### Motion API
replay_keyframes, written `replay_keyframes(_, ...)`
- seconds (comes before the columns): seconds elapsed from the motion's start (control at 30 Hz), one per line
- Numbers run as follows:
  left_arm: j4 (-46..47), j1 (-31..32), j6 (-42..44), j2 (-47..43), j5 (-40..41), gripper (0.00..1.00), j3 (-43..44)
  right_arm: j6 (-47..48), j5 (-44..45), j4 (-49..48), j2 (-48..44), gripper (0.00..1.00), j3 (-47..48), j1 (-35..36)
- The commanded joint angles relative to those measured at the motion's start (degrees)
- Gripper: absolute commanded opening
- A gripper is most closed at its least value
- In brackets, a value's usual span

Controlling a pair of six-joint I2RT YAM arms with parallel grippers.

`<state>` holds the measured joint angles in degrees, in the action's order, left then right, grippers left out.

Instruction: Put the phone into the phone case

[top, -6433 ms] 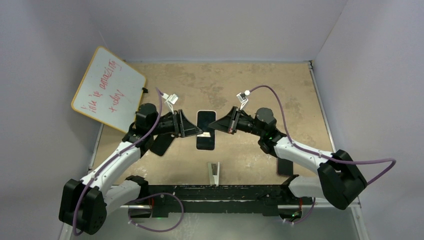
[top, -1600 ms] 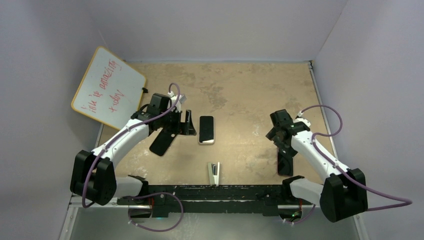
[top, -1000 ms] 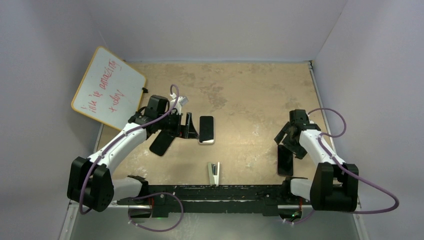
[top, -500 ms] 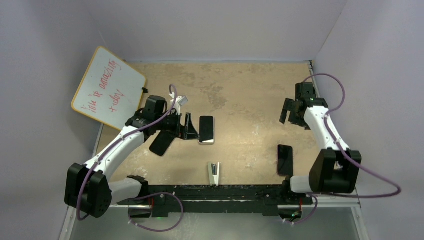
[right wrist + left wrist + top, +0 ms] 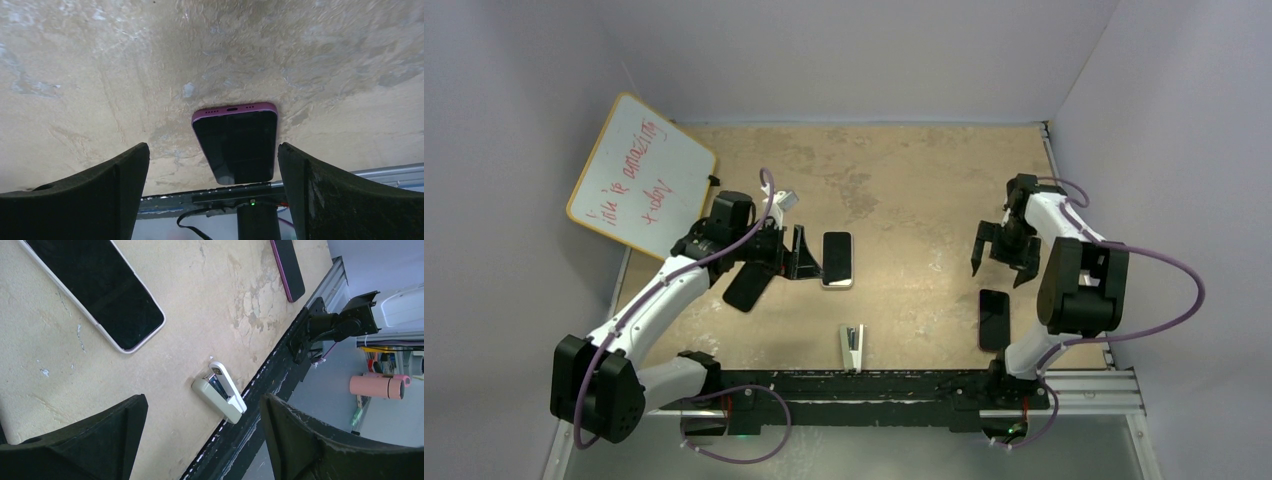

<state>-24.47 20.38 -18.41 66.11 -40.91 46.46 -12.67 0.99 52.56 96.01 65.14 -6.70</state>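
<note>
A dark-screened phone (image 5: 836, 259) with a pale rim lies flat mid-table, seen also in the left wrist view (image 5: 95, 290). My left gripper (image 5: 807, 254) stands open just left of it, holding nothing (image 5: 202, 400). A flat black slab (image 5: 744, 288), perhaps the phone case, lies partly under the left arm. At the right lies a second dark-screened handset with a purple rim (image 5: 994, 319) (image 5: 235, 145) (image 5: 288, 267). My right gripper (image 5: 1004, 265) hovers open over its far end, one finger to each side (image 5: 214, 150), without touching it.
A white stapler (image 5: 852, 346) (image 5: 220, 400) lies near the front edge, by the black rail (image 5: 854, 385). A whiteboard (image 5: 639, 175) with red writing leans at the back left. Grey walls close in the table on three sides.
The right arm swung from mid-table out to the right and now hangs over the purple-rimmed handset. The left arm has barely moved; the pale-rimmed phone, held up between the grippers before, now lies on the table.
</note>
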Motion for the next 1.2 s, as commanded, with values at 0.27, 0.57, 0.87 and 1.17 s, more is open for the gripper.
replay_keyframes(0.27, 0.8, -0.3, 0.8, -1.7, -0.3, 0.86, 0.3, -2.6, 0.5, 2.4, 5.6, 0.99, -1.3, -1.8)
replay_keyframes(0.57, 0.6, -0.3, 1.0, -3.0, 0.5, 0.86, 0.5, -1.2, -2.4, 2.0, 11.2, 0.99, -3.0, -2.2)
replay_keyframes(0.87, 0.5, -0.3, 1.0, -2.6, 0.8, 0.86, 0.5, -0.3, -2.5, 0.4, 10.3, 0.85, -6.4, -2.1)
replay_keyframes(1.17, 0.0, -0.4, 1.1, -2.8, 2.6, 0.86, 0.7, -0.7, 0.6, -1.7, 8.5, 0.60, -4.2, 1.3)
